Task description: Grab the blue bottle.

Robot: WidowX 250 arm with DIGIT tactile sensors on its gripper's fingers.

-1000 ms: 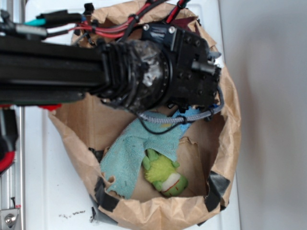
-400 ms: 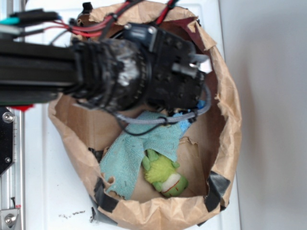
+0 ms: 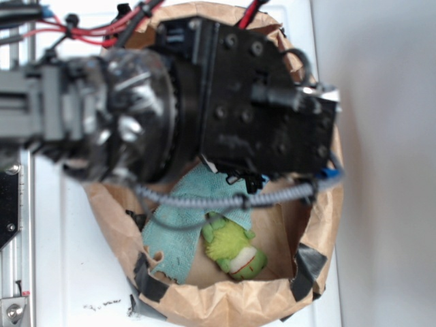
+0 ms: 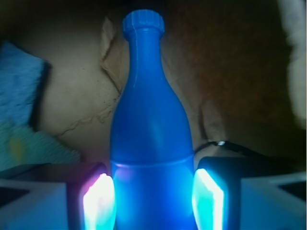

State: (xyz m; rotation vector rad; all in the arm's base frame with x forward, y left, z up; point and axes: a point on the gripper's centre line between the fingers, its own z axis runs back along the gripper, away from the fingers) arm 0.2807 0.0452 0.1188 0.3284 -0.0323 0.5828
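**Robot hand closes on blue bottle inside paper bag**

Hand (image 4: 153, 199) of the WidowX arm grips the blue bottle (image 4: 151, 139) low on its body, one glowing finger pad (image 4: 99, 201) pressed to the left side and the other to the right, with no gap showing between pads and plastic in the wrist view. The jaws stand only as far apart as the bottle is wide. The bottle points away from the wrist camera, its ribbed cap toward the top of that view, above crumpled brown paper.

Seen from the exterior camera, the black wrist housing (image 3: 266, 102) fills the upper half of a wide-mouthed brown paper bag (image 3: 225, 300) that sits on the white bench (image 3: 75, 272). The housing hides the fingers and the bottle completely from this angle; only a sliver of blue (image 3: 328, 173) shows at the housing's right edge, too small to identify. A grey braided cable (image 3: 225, 199) loops below the housing across the bag's opening.

On the bag's floor, toward its lower rim, a pale teal cloth (image 3: 178, 231) lies spread and wrinkled. A green plush toy (image 3: 233, 246) rests just beside it, touching the cloth's right edge. Strips of black tape (image 3: 306, 266) patch the bag's lower wall at both corners.
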